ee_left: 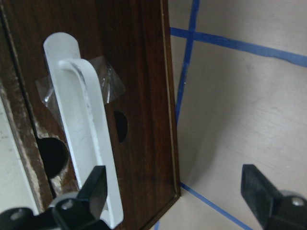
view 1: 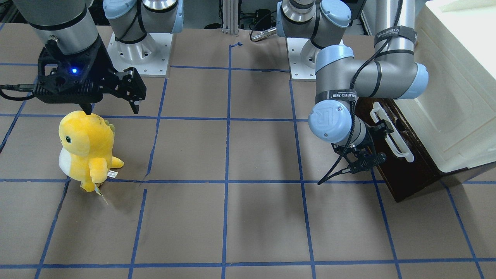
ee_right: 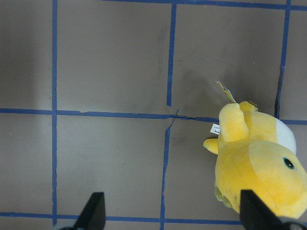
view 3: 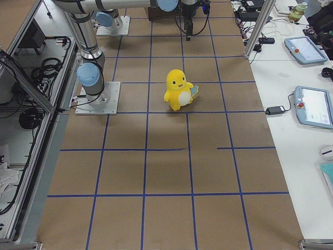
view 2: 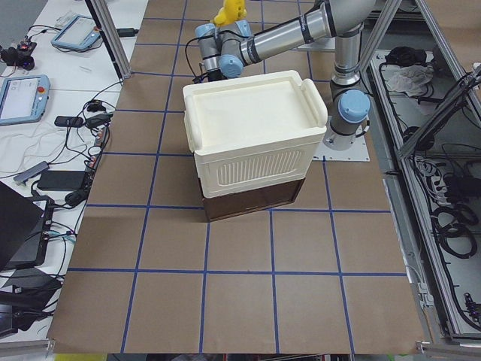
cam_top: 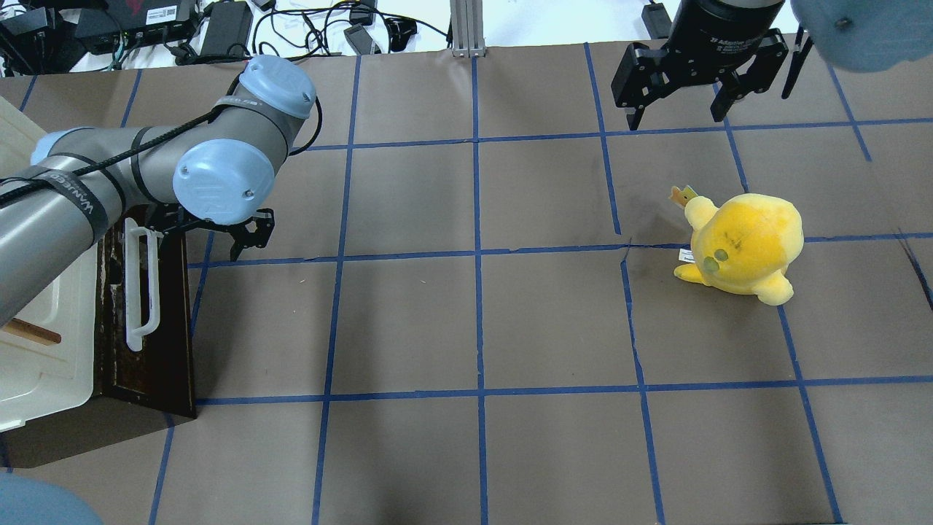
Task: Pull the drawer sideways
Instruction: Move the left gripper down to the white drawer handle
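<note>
The drawer [cam_top: 149, 357] is a dark brown front with a long white bar handle [cam_top: 137, 284], under a cream-white cabinet [cam_top: 36, 357]. It also shows in the front view [view 1: 407, 174] and the left wrist view [ee_left: 139, 86]. Its interior does not show. My left gripper [cam_top: 204, 235] is open at the handle's far end. In the left wrist view one finger [ee_left: 93, 189] overlaps the handle [ee_left: 81, 124], and the other [ee_left: 259, 187] is over the table past the drawer's edge. My right gripper [cam_top: 678, 102] hangs open and empty above the table.
A yellow plush toy [cam_top: 743, 244] stands on the table's right side, near the right gripper; it also shows in the right wrist view [ee_right: 259, 163]. The brown table [cam_top: 474, 328] carries a blue tape grid. Cables and devices lie along the far edge.
</note>
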You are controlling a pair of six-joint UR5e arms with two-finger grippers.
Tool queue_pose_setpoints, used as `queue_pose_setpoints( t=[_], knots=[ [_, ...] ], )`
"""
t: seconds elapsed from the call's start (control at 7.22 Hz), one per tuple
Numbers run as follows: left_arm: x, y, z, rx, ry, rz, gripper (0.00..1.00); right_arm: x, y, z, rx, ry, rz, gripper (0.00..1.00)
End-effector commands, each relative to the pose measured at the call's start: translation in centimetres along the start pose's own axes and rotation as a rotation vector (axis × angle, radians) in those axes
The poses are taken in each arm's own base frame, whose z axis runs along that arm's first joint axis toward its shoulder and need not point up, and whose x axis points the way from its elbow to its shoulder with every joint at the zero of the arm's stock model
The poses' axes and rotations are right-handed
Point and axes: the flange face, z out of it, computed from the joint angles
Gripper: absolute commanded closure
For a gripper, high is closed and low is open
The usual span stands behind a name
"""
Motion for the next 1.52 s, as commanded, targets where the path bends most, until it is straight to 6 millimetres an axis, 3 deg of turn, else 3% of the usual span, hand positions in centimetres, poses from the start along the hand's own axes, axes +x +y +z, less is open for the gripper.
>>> queue_pose_setpoints(
  t=[0.0, 0.14, 1.11, 1.39],
  knots=[
    [0.5, -0.7, 0.7, -0.002, -0.033, -0.004, 0.03, 0.0, 0.0, 0.0, 0.0, 0.0, 0.0, 0.0],
    [0.3, -1.1, 1.1, -0.009, -0.035, -0.005, 0.18, 0.0, 0.0, 0.0, 0.0, 0.0, 0.0, 0.0],
    [-2.0, -2.0, 3.7, -0.064, -0.044, -0.123, 0.18, 0.0, 0.0, 0.0, 0.0, 0.002, 0.0, 0.0],
    [-2.3, -2.0, 3.8, -0.068, -0.042, -0.163, 0.14, 0.0, 0.0, 0.0, 0.0, 0.0, 0.0, 0.0]
  ],
)
